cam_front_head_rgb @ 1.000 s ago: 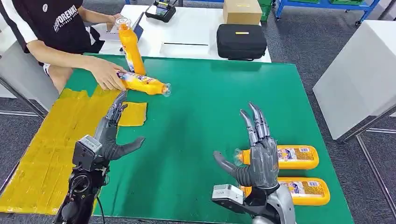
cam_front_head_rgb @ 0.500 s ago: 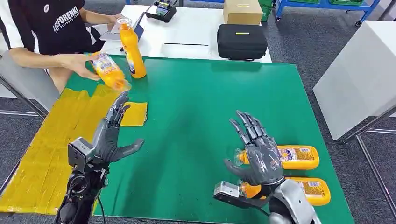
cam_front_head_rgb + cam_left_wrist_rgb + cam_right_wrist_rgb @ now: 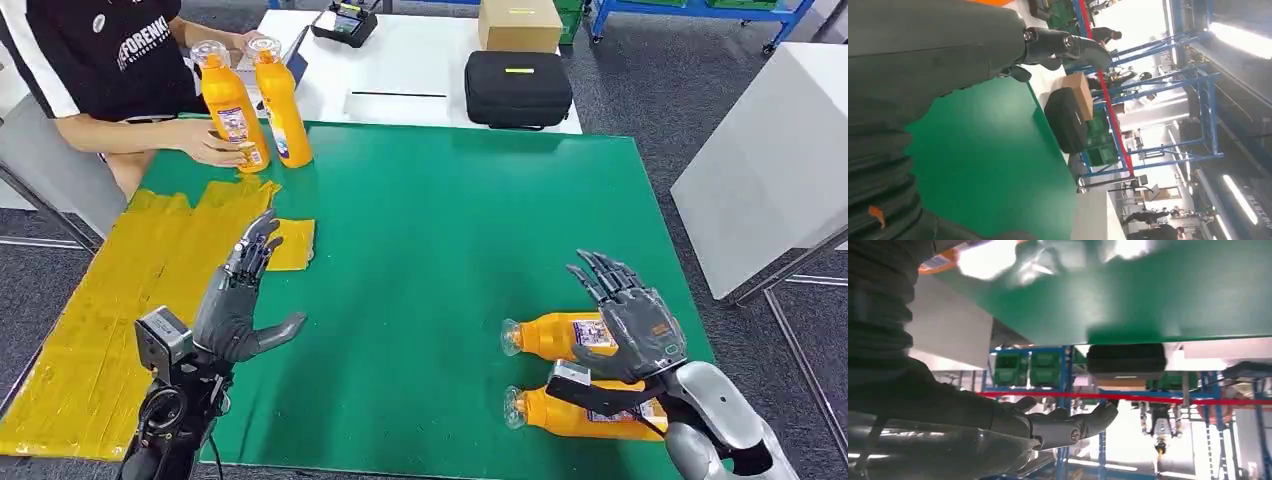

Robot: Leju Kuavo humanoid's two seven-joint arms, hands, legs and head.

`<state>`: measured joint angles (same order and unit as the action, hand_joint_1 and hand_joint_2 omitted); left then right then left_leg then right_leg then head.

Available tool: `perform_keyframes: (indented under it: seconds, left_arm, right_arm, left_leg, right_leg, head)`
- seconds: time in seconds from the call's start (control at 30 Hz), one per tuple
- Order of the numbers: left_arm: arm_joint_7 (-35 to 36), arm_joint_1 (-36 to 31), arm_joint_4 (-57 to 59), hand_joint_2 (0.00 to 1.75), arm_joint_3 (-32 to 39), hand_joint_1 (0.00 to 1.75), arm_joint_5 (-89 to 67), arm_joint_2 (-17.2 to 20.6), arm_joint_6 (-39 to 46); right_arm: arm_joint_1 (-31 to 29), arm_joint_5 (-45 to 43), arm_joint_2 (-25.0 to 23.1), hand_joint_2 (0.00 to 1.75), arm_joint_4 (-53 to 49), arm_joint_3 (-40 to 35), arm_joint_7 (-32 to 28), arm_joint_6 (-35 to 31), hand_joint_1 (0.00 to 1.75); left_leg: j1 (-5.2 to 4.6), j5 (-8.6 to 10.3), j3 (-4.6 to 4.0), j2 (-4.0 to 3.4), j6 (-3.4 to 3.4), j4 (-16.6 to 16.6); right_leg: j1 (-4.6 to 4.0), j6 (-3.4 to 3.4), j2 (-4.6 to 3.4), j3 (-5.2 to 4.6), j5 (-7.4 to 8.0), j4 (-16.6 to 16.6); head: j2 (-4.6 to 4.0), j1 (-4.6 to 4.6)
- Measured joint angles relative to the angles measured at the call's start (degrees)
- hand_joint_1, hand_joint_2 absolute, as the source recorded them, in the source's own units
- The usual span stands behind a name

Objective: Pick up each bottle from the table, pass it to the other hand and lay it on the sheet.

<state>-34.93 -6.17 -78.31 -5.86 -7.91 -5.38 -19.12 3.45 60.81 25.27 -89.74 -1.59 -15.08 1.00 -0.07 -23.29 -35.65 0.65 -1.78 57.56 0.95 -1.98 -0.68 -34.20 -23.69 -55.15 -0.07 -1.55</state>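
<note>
Two orange bottles lie on their sides at the green table's (image 3: pixel 430 250) front right, one (image 3: pixel 550 336) farther from me, one (image 3: pixel 575 414) nearer the edge. My right hand (image 3: pixel 632 318) hovers over them with fingers spread, covering part of the farther bottle; I cannot tell whether it touches. My left hand (image 3: pixel 238 300) is open, fingers apart, raised above the border of the yellow sheet (image 3: pixel 110 310). Two more orange bottles stand upright at the far left: one (image 3: pixel 282 100) free, the other (image 3: pixel 228 105) steadied by a person's hand (image 3: pixel 212 150). The right hand's fingers (image 3: pixel 1068 426) hold nothing.
A loose yellow patch (image 3: pixel 286 244) lies beside the sheet. Behind the green table a white table carries a black case (image 3: pixel 517 89), a cardboard box (image 3: pixel 518 24) and a small device (image 3: pixel 345 20). A person (image 3: pixel 100 50) sits at the far left. A white cabinet (image 3: pixel 775 150) stands on the right.
The person lifted the lying bottle off the table and stood it upright beside the other one. My right hand swung right and down over the two lying bottles. My left hand barely moved.
</note>
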Motion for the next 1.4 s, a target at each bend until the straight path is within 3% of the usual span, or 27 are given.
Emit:
perform_keyframes:
  seconds: [0.27,0.67,1.4]
  left_arm:
    - [0.6,0.2,-1.0,1.75,0.0,0.00,0.0,0.0,0.0]
    - [1.1,0.5,-2.0,1.75,0.0,0.00,0.0,0.0,0.0]
    - [1.8,0.0,-1.4,1.75,0.0,0.00,-0.1,-0.2,0.1]
  right_arm:
    - [-1.5,3.6,-1.2,1.75,3.3,0.4,1.6,-3.8,0.00]
    - [-4.5,4.9,-3.0,1.75,10.3,0.4,1.7,-4.0,0.00]
    - [-4.9,2.7,-3.8,1.75,16.7,0.8,-0.6,0.6,0.00]
  left_leg:
    - [-0.01,0.02,0.01,0.00,-0.01,0.0]
    - [-0.01,0.02,0.00,0.02,-0.01,0.0]
    - [-0.01,0.02,0.01,0.01,-0.01,0.0]
  right_leg:
    - [0.02,0.00,0.00,0.03,0.00,0.0]
    - [0.01,0.00,0.01,0.02,0.00,0.0]
    - [0.02,0.00,0.00,0.00,0.00,0.0]
  head:
    - [0.00,0.02]
    - [0.00,0.02]
    - [0.00,0.02]
